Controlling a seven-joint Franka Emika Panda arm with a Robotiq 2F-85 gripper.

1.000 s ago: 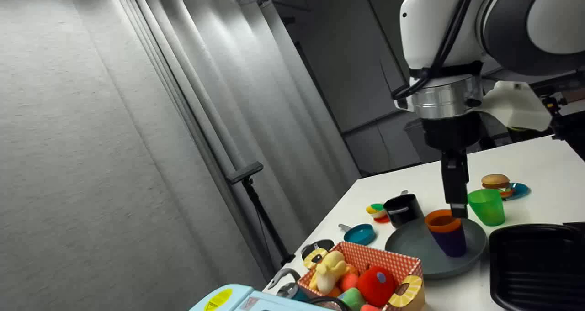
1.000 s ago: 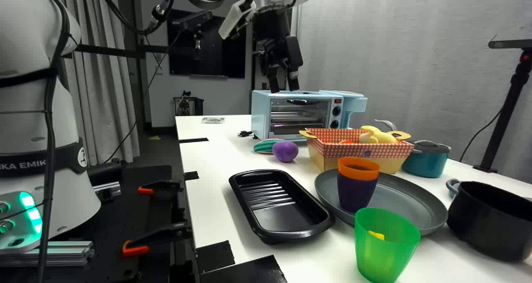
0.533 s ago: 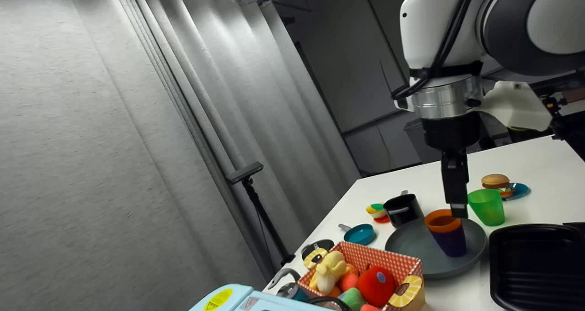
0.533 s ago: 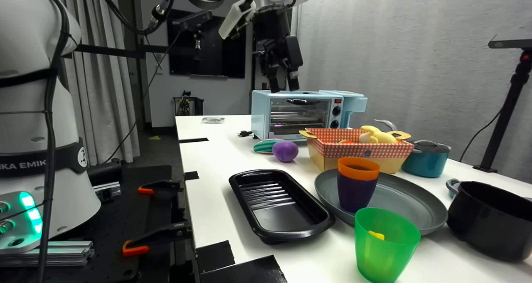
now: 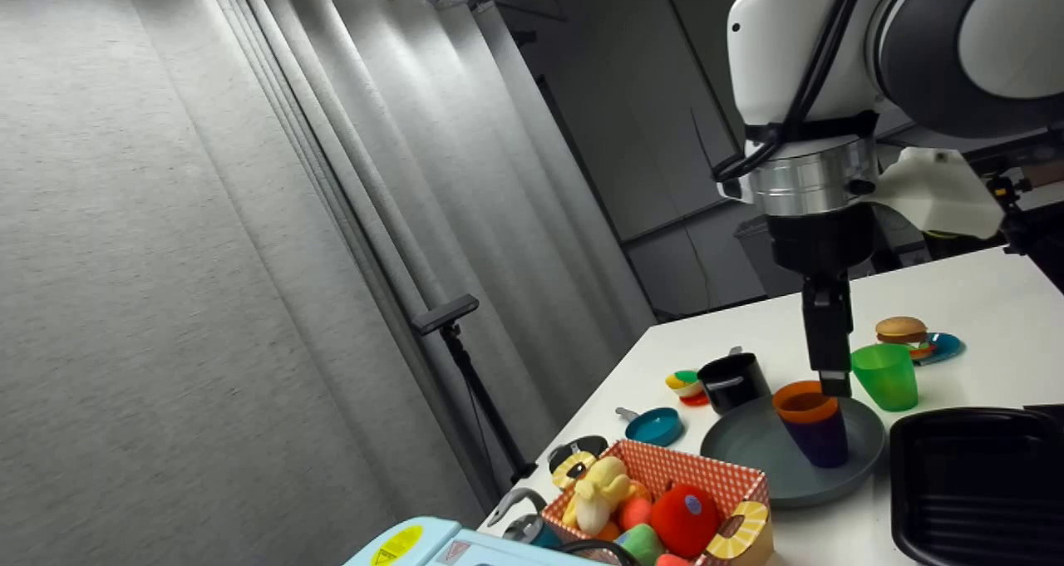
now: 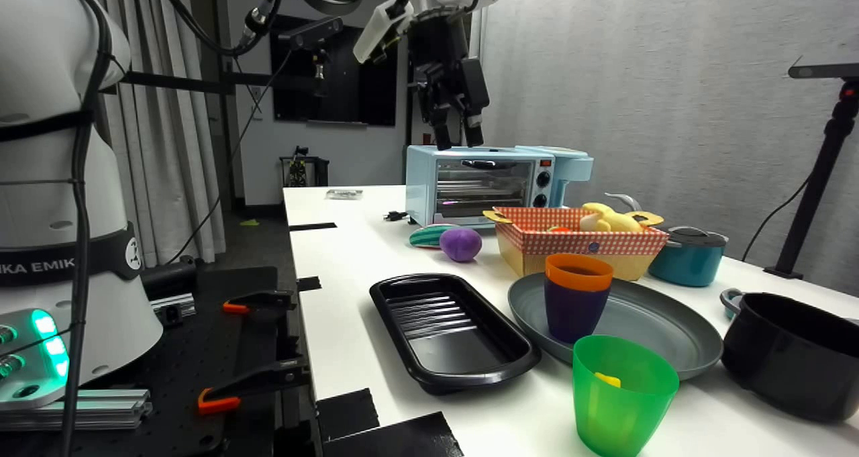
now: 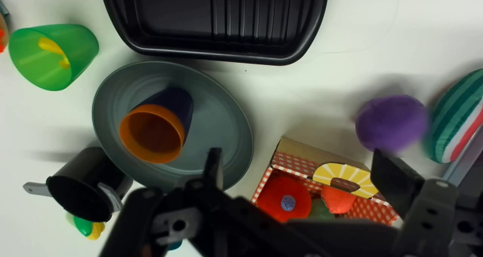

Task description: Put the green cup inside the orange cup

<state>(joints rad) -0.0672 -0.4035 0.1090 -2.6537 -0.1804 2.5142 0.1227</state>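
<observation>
Green cup (image 7: 47, 65) we log at ten o'clock from orange cup (image 7: 153, 133), wrist view, gripper (image 7: 296, 154) fingers parted.

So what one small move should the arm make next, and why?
Probably carry the open pincer sideways to above the green cup: it stands on the table, apart from the orange cup, and the wrist view shows the green one well off to the pincer's side.

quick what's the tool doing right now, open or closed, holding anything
Tool: open, jaws wide apart, holding nothing.
</observation>
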